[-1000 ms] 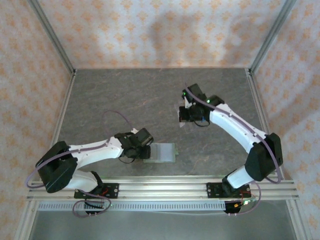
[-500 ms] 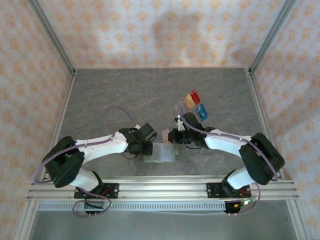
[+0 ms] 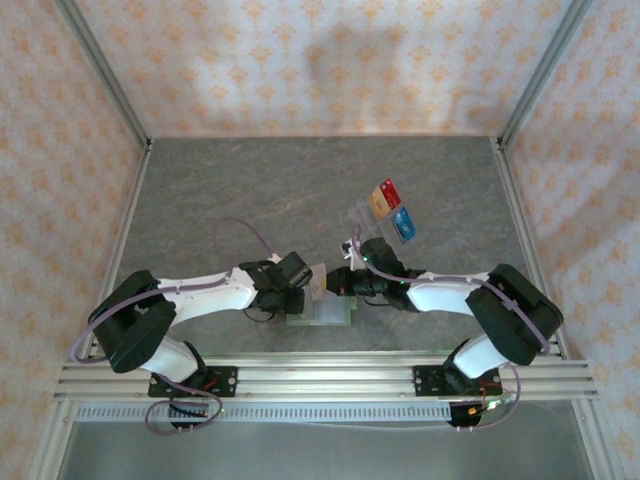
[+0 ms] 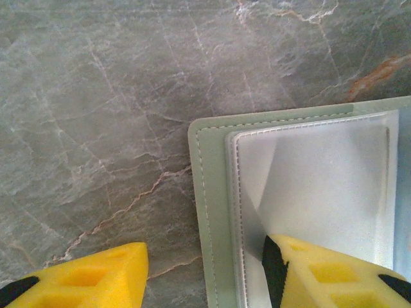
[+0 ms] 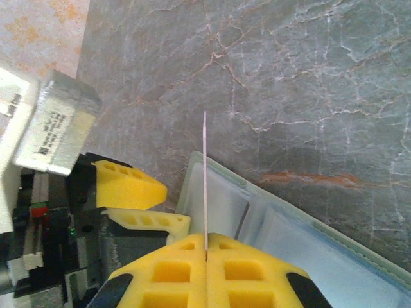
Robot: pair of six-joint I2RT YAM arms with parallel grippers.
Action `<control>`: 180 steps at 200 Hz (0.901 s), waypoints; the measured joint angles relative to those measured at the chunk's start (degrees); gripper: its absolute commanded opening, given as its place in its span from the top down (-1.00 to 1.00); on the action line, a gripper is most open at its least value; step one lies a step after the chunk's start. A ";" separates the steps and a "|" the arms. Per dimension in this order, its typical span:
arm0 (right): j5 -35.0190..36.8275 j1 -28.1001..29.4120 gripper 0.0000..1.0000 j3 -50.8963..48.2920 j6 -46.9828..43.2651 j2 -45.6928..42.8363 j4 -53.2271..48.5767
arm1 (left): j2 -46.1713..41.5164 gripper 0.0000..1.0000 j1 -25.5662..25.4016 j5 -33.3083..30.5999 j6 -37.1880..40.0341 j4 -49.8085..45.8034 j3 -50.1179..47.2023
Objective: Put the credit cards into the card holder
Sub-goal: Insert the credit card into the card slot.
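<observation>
R gripper (image 5: pixel 206 255) clenched on pale card (image 5: pixel 205 167). Card stands on edge, long axis across tips, short side pointing left over card holder (image 3: pixel 335 315). Holder lies open flat, near-centre of table, long axis left-right. L gripper (image 4: pixel 205 247) spread, straddling holder's edge, gripping nothing.

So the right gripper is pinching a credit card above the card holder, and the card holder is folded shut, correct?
Not quite. The card holder is not folded shut: it lies open, its pale inside facing up, as the left wrist view shows. The rest holds: the right gripper is pinching a credit card above it.
</observation>
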 measured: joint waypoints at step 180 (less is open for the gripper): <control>-1.40 -0.24 1.00 -6.34 12.76 7.67 20.39 | -1.16 -0.02 0.00 -0.15 -1.36 2.67 -2.23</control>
